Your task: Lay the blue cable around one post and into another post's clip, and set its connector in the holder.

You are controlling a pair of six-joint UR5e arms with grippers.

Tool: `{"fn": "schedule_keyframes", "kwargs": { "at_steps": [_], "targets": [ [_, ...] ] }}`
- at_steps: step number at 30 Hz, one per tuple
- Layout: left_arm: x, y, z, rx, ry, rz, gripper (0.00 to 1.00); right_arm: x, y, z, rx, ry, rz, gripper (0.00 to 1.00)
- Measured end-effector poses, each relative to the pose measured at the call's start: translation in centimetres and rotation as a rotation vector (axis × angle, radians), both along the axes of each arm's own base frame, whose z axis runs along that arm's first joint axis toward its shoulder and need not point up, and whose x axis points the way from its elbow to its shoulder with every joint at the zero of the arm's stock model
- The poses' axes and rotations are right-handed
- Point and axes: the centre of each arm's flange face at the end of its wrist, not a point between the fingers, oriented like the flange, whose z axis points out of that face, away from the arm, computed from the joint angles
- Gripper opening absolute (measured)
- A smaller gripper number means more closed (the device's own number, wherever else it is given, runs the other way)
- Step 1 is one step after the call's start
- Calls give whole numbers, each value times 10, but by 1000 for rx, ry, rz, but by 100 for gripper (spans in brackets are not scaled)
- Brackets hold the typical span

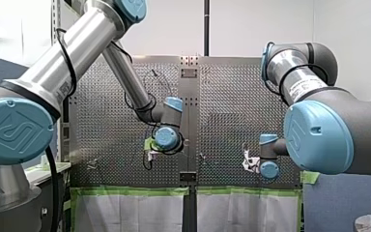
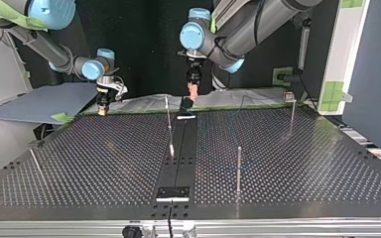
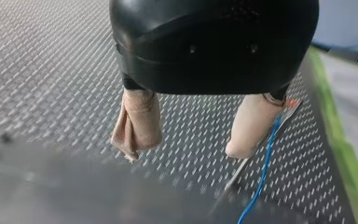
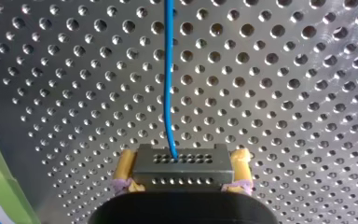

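Seen clamping the connector [image 4: 181, 161] in the right gripper [image 4: 182, 175] by the table's [image 2: 104, 158] far-left corner, top view, with left gripper [image 3: 186, 149] spread, empty, beside the blue cable [image 3: 263, 168]. Advised: keep cable low, lightly taut, rounding a post [image 2: 238, 168].

Connector [image 4: 182, 175] of blue cable [image 4: 168, 74] in right end effector [image 4: 182, 162]
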Motion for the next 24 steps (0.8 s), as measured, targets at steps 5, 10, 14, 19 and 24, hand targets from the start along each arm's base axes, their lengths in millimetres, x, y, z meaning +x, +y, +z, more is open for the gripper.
{"fn": "schedule_keyframes", "kwargs": {
  "at_steps": [5,10,14,19,24],
  "targets": [
    [13,21,22,-42,-5,81,100,0,0,-1,0,0,0,3],
    [29,37,45,-109,-25,107,100,0,0,-1,0,0,0,3],
    [39,48,65,-160,-38,124,100,0,1,-2,1,0,1,3],
    [44,57,90,-226,-66,146,100,0,1,-3,1,0,4,3],
    [44,60,110,-280,-91,155,100,1,1,-3,2,0,5,3]
  ]
}}
